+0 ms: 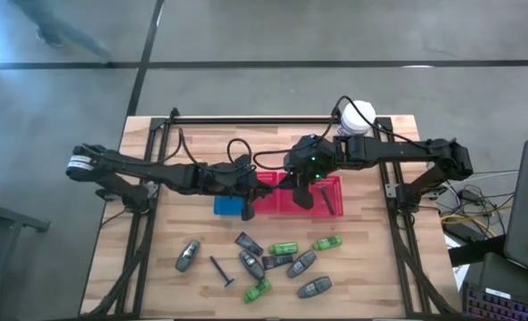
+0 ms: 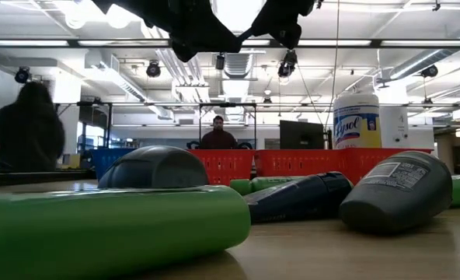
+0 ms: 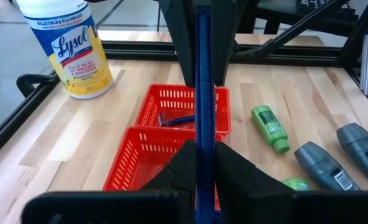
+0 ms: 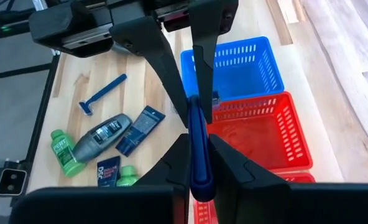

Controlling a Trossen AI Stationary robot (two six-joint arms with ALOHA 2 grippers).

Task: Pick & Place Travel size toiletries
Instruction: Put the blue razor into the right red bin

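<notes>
A thin blue razor [image 4: 193, 124] is held in the air between my two grippers, which face each other above the blue tray [image 4: 240, 62] and the red trays [image 4: 258, 134]. My left gripper [image 3: 202, 180] and my right gripper [image 4: 196, 168] are both shut on it. Part of the razor's head shows. On the near half of the table lie grey bottles [image 1: 188, 256] [image 1: 301, 264], green bottles [image 1: 282, 248] [image 1: 326, 242], dark flat packs [image 1: 248, 242] and another razor [image 1: 221, 272]. One more blue razor [image 3: 174, 119] lies in a red tray. My left gripper pinches the razor's handle [image 3: 202, 143] between its two fingers, coming level from the table's left. The handle runs along the fingers toward the other gripper. The razor is lifted clear above the trays. My right gripper pinches the same handle [image 4: 193, 118] between its two fingers, coming from the table's right, opposite the left fingers [image 4: 165, 62]. The handle lies along the fingers, and its rounded end [image 4: 199, 190] reaches back between them. The razor touches neither tray nor table.
A big white-capped jar with a yellow label [image 1: 356, 119] stands at the far right behind the red trays [image 1: 317, 198]. The blue tray [image 1: 226, 206] stands left of them. Black frame rails [image 1: 246, 119] run along the table's sides. People show in the room beyond [image 2: 218, 134].
</notes>
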